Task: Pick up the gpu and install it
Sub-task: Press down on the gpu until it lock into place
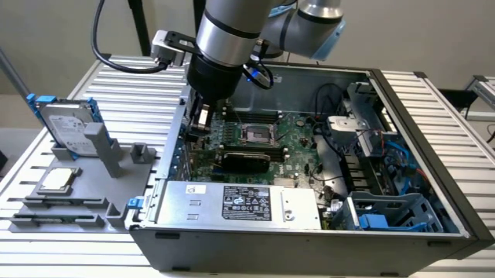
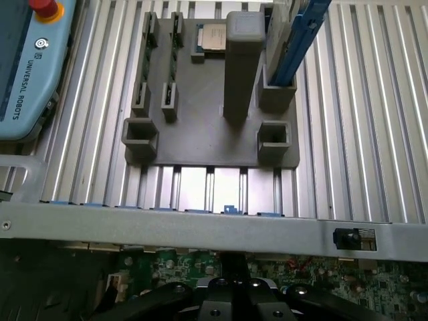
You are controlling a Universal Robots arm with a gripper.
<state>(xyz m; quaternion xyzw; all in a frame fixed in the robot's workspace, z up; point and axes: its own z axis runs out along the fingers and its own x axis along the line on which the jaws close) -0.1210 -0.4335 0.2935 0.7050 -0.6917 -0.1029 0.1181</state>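
Observation:
The gpu (image 1: 246, 156), a green card with a black cooler, sits across the motherboard (image 1: 298, 159) inside the open computer case (image 1: 309, 243), below the cpu socket (image 1: 259, 132). My gripper (image 1: 203, 123) hangs shut over the motherboard's edge on the exterior view's left, close to the case's rear wall and just up and left of the card's end. It does not touch the card. In the wrist view the gripper's black body (image 2: 234, 294) sits over the motherboard (image 2: 321, 281), behind the case wall (image 2: 200, 227).
A grey fixture (image 1: 101, 191) beside the case holds a silver hard drive with blue rails (image 1: 68, 130) and a square cpu chip (image 1: 60, 179); its two short posts (image 2: 140, 137) stand empty. The power supply (image 1: 240, 202) and blue drive cage (image 1: 386, 214) fill the case's front. A teach pendant (image 2: 30, 60) lies nearby.

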